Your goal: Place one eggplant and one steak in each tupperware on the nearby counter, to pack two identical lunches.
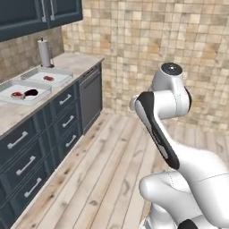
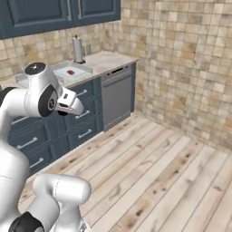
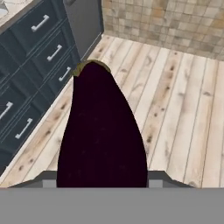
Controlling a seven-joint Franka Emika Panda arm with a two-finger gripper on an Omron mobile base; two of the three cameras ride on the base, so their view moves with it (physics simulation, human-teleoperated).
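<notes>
Closest to the hand camera, an eggplant [image 3: 103, 131] is seen held lengthwise in the gripper [image 3: 103, 183], its stem end pointing toward 12 o'clock over the wooden floor [image 3: 175, 109]; the fingertips are hidden behind it, but the jaws are judged to be pinched on its thick end. On the counter [image 1: 67, 62], at 10 o'clock in the left base view, two tupperware are seen side by side: the near tupperware [image 1: 9, 93] holds a steak [image 1: 18, 95] and a second eggplant [image 1: 30, 92], while the far tupperware [image 1: 62, 74] holds only a steak [image 1: 48, 78]. The carried eggplant is judged light, firm and smooth-skinned, so slipping is a risk; a hold across its broad middle would be safest. The far tupperware is judged to be its destination.
</notes>
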